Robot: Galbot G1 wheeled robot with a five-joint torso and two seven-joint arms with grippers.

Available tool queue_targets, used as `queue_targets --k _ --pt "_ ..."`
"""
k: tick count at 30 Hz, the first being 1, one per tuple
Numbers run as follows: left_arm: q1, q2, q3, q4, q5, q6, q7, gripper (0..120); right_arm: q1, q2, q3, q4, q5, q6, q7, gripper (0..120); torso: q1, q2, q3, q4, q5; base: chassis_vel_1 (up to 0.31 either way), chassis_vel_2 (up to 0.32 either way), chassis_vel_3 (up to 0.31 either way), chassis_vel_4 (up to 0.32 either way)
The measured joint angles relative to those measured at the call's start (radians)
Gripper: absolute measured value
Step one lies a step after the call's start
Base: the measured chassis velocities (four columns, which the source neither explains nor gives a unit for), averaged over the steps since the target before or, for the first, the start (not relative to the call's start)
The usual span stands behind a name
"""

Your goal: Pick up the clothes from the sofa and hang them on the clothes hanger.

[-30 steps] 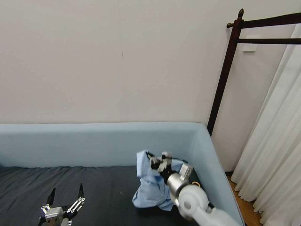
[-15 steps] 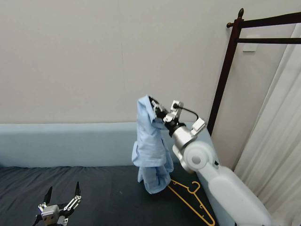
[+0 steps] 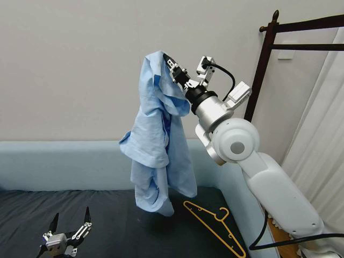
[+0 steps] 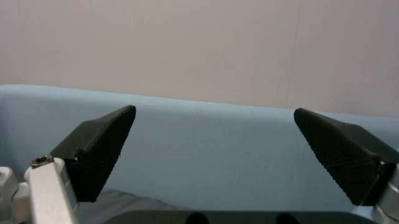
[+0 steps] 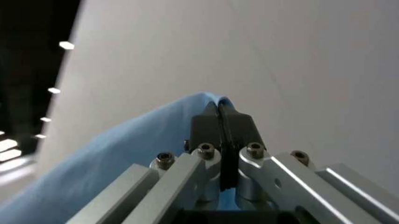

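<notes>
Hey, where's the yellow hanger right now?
In the head view, the yellow hanger lies on the dark sofa seat, toward the right end, just right of the hem of the hanging blue shirt.

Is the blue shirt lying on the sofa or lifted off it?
Lifted: the right hand pinches the blue shirt high, and it dangles over the sofa.

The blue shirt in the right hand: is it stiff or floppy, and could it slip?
Probably very floppy: the blue shirt hangs in loose folds from one pinched point in the right hand. It seems light, as the thin cloth drapes freely. It may slip, since only a small bit sits between the shut fingers.
</notes>
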Motion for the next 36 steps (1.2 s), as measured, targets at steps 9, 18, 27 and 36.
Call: queue_targets --k 9,18,27,36 --pt "0.007 -0.012 0.009 -0.006 0.024 -0.011 0.002 100 -0.435 -0.062 0.041 -0.187 -0.375 -0.123 -0.067 0 0.0 0.0 0.0 -0.0007 0.0004 0.0 0.0 0.0 0.0" --pt "-0.007 -0.015 0.018 0.003 0.033 0.003 0.007 100 -0.52 -0.029 0.038 -0.427 -0.683 -0.218 -0.011 0 0.0 0.0 0.0 -0.0002 0.0001 0.0 0.0 0.0 0.0" --pt "-0.022 -0.002 0.014 0.031 0.026 0.007 0.006 100 -0.46 0.021 0.009 -0.444 -0.786 -0.38 0.273 32 0.0 0.0 0.0 -0.0003 0.0 0.0 0.0 0.0 0.0" --pt "-0.028 -0.003 0.01 0.041 0.026 0.008 0.006 100 -0.421 0.009 -0.04 -0.28 -0.723 -0.458 0.368 64 0.0 0.0 0.0 -0.0005 -0.0003 0.0 0.0 0.0 0.0"
